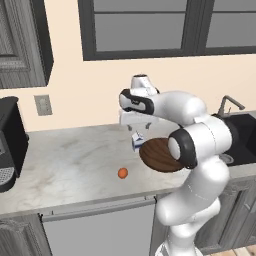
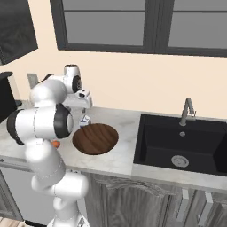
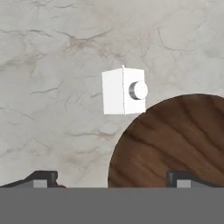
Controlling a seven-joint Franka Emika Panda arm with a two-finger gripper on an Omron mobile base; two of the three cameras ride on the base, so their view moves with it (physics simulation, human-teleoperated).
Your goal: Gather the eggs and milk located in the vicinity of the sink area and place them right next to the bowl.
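Landmark: wide, shallow, dark-brown wooden bowl (image 2: 95,138) with grain stripes, on the pale marble counter (image 1: 75,165).

Small orange-brown egg (image 1: 123,173) sits on the counter well apart from the bowl, toward the front edge; in the right base view the arm covers a small part of it.

Small white gable-topped milk carton (image 3: 124,91) stands upright just beside the bowl's rim, round cap showing from above; blue mark visible in the base views, lower part hidden by the bowl.

White two-finger gripper (image 3: 112,177) hangs above the carton, fingers spread wide, holding nothing.

Black sunken sink (image 2: 186,144) with thin grey faucet (image 2: 187,111) lies beyond the bowl, cut off at the frame edge.
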